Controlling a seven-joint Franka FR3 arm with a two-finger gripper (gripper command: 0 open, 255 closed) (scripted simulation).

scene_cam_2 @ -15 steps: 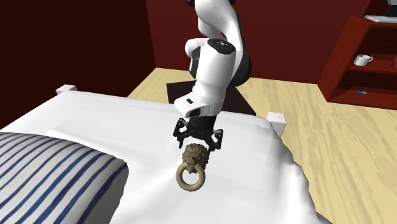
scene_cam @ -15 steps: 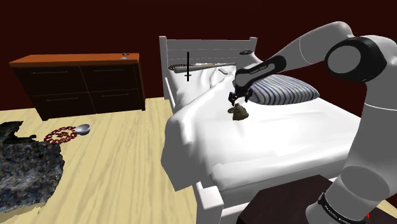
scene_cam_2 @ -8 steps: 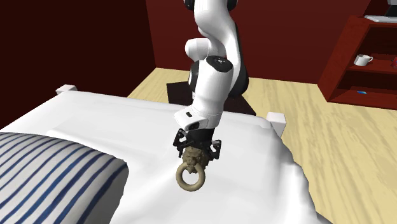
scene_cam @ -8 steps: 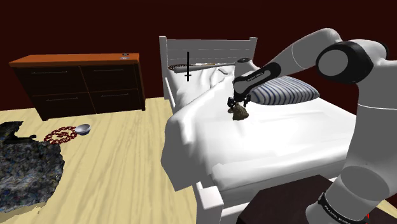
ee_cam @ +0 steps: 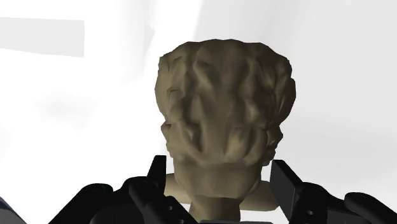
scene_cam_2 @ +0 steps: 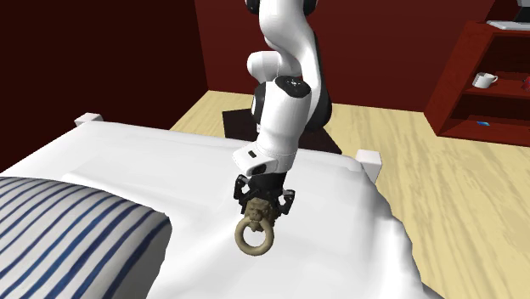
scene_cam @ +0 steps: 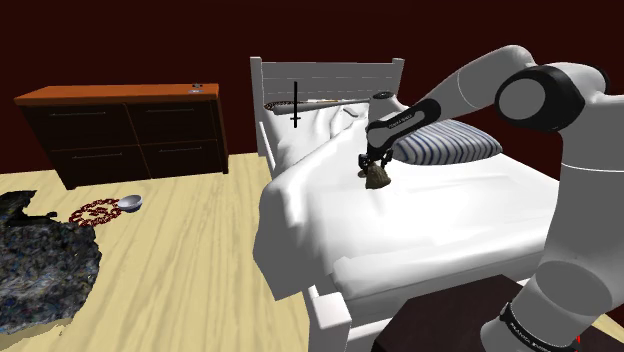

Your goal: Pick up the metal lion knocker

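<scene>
A dull bronze lion-head knocker [scene_cam_2: 258, 210] with a ring below its jaw lies on the white bed [scene_cam_2: 340, 212], near a striped pillow [scene_cam_2: 68, 229]. My black gripper [scene_cam_2: 261, 202] comes straight down on it, and its fingers are open on both sides of the lion's head. In the wrist view the knocker [ee_cam: 222, 127] sits between the two fingers [ee_cam: 284, 184], which stand open beside its lower part, with my gripper [ee_cam: 219, 177] over white sheet. In the shoulder view the gripper [scene_cam: 374, 165] stands on the knocker [scene_cam: 377, 180] at mid-bed.
The striped pillow [scene_cam: 445, 140] and a white headboard [scene_cam: 330, 75] lie behind the knocker. A dark dresser [scene_cam: 130, 130] stands against the wall. A dark mottled heap [scene_cam: 40, 260], a red chain [scene_cam: 97, 211] and a small bowl [scene_cam: 131, 203] lie on the wood floor. A red bookshelf [scene_cam_2: 484, 76] stands off the bed's far side.
The gripper came down from just above the knocker onto it. Its fingers, spread wide a second ago, are still open around the lion's head. The knocker has stayed in place.
</scene>
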